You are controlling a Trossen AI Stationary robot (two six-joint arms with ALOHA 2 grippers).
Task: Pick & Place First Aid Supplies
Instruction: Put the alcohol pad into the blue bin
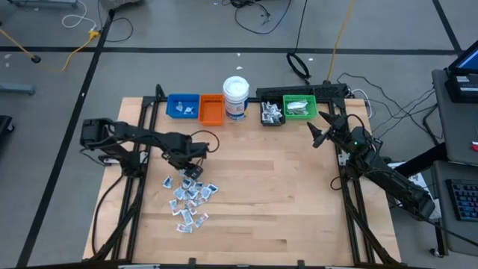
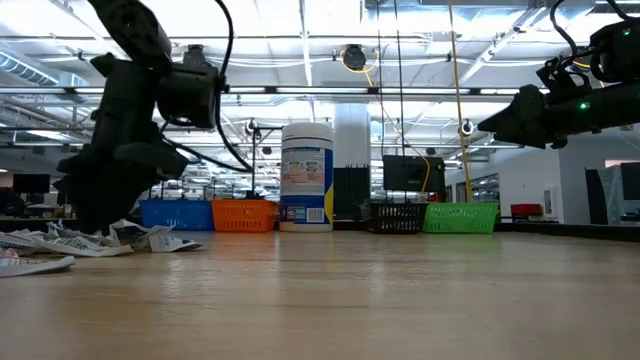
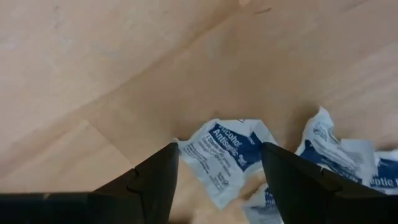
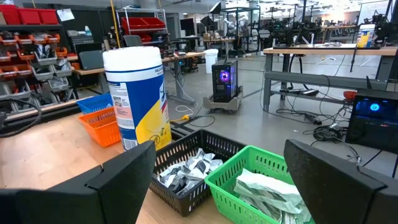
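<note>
The first aid supplies, several small white-and-blue wrapped packets point(image 1: 190, 200), lie flat in a loose pile on the table's left half. My left gripper point(image 1: 188, 173) points down over the pile's far end. In the left wrist view it point(image 3: 217, 168) is open, its two fingers standing on either side of one packet point(image 3: 225, 152) that lies on the wood. My right gripper point(image 1: 317, 133) waits open and level in the air at the table's far right, facing the bins point(image 4: 217, 180). My left gripper comes from above, pointing down, with one finger point(image 3: 155, 180) at the packet's one edge point(image 3: 186, 149) and the other finger point(image 3: 292, 180) past its opposite edge. Whether either finger touches the packet I cannot tell. The packet lies flat on the table.
Along the far edge stand a blue bin point(image 1: 182, 106), an orange bin point(image 1: 211, 109), a white jar with a blue label point(image 1: 235, 97), a black bin point(image 1: 272, 113) and a green bin point(image 1: 300, 108), some holding packets. Bare wood spreads across the table's middle and near right.
</note>
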